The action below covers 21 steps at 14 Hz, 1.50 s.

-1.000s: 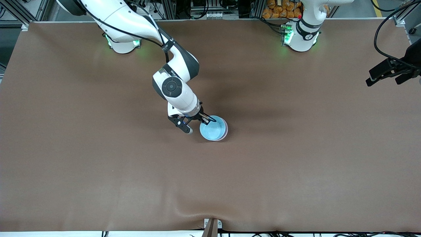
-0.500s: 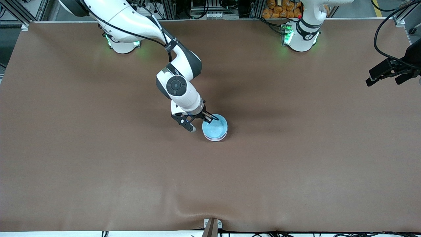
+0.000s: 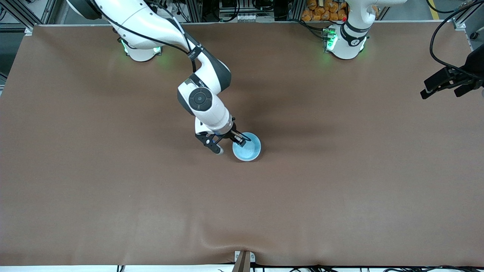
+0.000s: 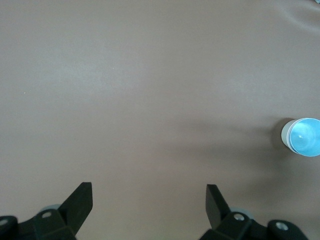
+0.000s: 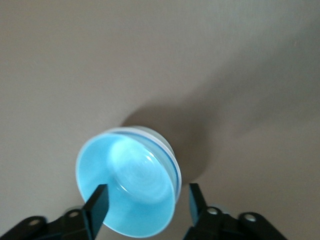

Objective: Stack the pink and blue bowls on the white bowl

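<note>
The light blue bowl [image 3: 246,147] sits at the middle of the table, nested on top of a stack. The white bowl [image 4: 285,134] shows only as a pale wall and rim [image 5: 159,139] beneath it. No pink bowl shows in any view. My right gripper [image 3: 230,145] is open and low at the stack, at the side toward the right arm's end of the table. One of its fingers [image 5: 98,204] is inside the blue bowl and the other stands outside the rim, neither pressing it. My left gripper [image 4: 148,200] is open and empty, waiting raised at the left arm's end of the table [image 3: 439,93].
The brown table mat [image 3: 340,189] is bare around the stack. A small bracket [image 3: 244,258] sits at the table edge nearest the front camera. Cables and racks run along the edge by the arm bases.
My right gripper has opened and let go of the blue bowl. The bowl has settled level into the stack, and the pinkish rim that showed under it is now covered.
</note>
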### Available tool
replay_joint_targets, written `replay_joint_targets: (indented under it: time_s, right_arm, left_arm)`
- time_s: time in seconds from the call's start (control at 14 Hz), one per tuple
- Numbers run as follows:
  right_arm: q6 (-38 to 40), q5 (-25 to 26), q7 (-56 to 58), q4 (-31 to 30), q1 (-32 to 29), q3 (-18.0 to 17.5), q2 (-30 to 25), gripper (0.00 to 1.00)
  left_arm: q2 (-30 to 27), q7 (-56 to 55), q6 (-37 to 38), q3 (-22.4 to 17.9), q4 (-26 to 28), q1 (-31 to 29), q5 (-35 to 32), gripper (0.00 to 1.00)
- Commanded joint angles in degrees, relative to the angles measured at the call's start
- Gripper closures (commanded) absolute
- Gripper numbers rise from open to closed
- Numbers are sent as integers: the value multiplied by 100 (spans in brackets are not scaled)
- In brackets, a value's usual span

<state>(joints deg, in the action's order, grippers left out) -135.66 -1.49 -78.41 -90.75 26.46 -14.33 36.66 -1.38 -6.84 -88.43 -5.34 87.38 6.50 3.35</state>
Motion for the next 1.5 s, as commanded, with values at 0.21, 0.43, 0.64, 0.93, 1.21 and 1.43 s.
replay_joint_targets:
  time_s: [0.21,0.43,0.64,0.93,1.21,1.43]
  right_arm:
    - [1268,298,771,963,-1035,-26,-71,0]
    - [1787,352,2220,972,-1800,-35,-334,0]
    - [2288,439,3635,989,-2380,-17,-641,0]
    - [3700,536,4430,1654,-2628,211,-845,0]
    - [5047,923,5483,2482,-2628,264,-940,0]
    - [5488,870,6513,2458,-2602,650,-1686,0]
  left_arm:
    - [-29,113,-17,33,-19,9,-133,0]
    - [6,113,-26,76,-19,61,-133,0]
    - [-29,96,62,174,-10,27,-133,0]
    - [-2,78,106,174,-37,9,-133,0]
    - [-2,78,185,174,-10,26,-133,0]
    - [-2,78,238,174,-19,35,-133,0]
